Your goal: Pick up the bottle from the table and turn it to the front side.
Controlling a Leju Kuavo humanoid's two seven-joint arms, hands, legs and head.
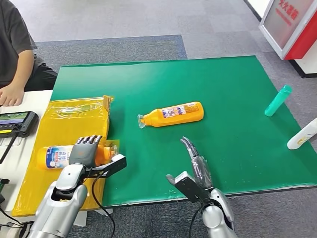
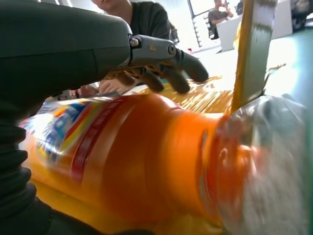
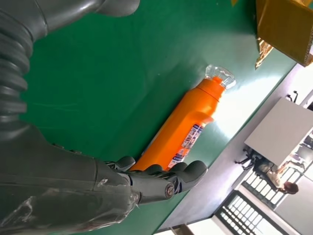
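An orange bottle (image 1: 172,114) with a clear cap lies on its side in the middle of the green table (image 1: 224,89), cap pointing left; the right wrist view shows the orange bottle (image 3: 181,132) just beyond the fingertips. My right hand (image 1: 196,163) hovers near the front edge, short of it, fingers extended and empty. A second orange bottle (image 1: 56,156) lies on a yellow bag (image 1: 71,124) at the left. My left hand (image 1: 86,151) is over that second bottle (image 2: 129,152), its fingers (image 2: 173,68) stretched above the body with a gap under them.
A teal bottle (image 1: 278,100) and a white bottle (image 1: 302,134) stand at the table's right edge. A person (image 1: 15,54) sits at the far left beside a white table with a small screen device (image 1: 17,121). A red and white stand (image 1: 291,25) is at the back right.
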